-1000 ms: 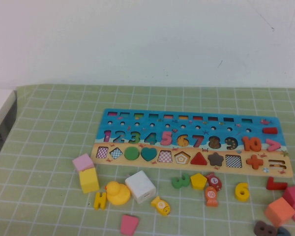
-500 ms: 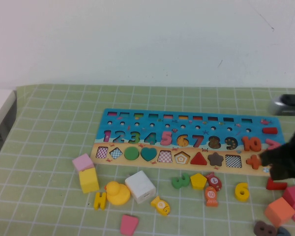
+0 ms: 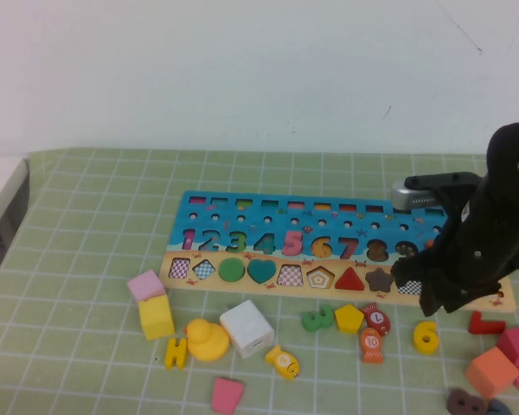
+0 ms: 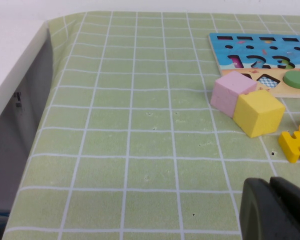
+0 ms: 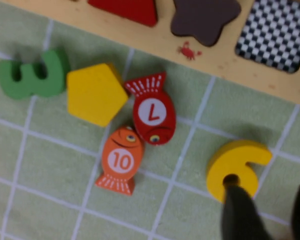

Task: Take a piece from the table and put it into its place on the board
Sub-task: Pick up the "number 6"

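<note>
Right wrist view puts my right gripper [image 5: 262, 210] just over the yellow 6 [image 5: 236, 167], fingers [image 5: 237, 212] apart with one tip at its lower loop. It lies flat on the table off the board's [image 3: 182, 226] near edge, toward the right end. I should centre before dropping, so the fingers straddle its body, not the hole. My left gripper [image 4: 277, 210] hangs near the table's left edge; its fingers are shut on nothing.
</note>
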Tool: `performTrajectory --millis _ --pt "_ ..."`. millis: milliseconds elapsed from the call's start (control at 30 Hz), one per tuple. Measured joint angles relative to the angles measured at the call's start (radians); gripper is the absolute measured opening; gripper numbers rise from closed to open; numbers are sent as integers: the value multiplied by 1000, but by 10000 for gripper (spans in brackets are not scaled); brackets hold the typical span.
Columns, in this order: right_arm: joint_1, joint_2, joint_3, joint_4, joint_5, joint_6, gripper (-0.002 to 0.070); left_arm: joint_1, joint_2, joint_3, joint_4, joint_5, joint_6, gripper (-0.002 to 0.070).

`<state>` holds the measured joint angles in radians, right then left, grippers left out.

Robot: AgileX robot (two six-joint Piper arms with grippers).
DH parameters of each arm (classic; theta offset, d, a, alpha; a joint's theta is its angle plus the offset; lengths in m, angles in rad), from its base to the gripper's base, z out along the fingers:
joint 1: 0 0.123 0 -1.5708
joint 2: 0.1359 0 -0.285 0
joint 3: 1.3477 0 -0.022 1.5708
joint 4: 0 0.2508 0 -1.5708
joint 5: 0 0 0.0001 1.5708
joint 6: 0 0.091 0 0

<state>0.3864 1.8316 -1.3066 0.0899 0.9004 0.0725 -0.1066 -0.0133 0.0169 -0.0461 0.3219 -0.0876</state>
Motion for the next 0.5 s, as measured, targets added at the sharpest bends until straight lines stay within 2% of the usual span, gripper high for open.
performTrajectory --millis 100,167,300,500 --pt "0 31 -4 0 17 14 312 0 0 0 0 0 0 -2" --pt "0 49 -4 0 18 17 365 0 0 0 0 0 0 -2" --pt "0 88 -4 17 14 17 396 0 0 0 0 0 0 -2" --pt "0 128 -4 23 -9 20 397 0 0 0 0 0 0 -2"
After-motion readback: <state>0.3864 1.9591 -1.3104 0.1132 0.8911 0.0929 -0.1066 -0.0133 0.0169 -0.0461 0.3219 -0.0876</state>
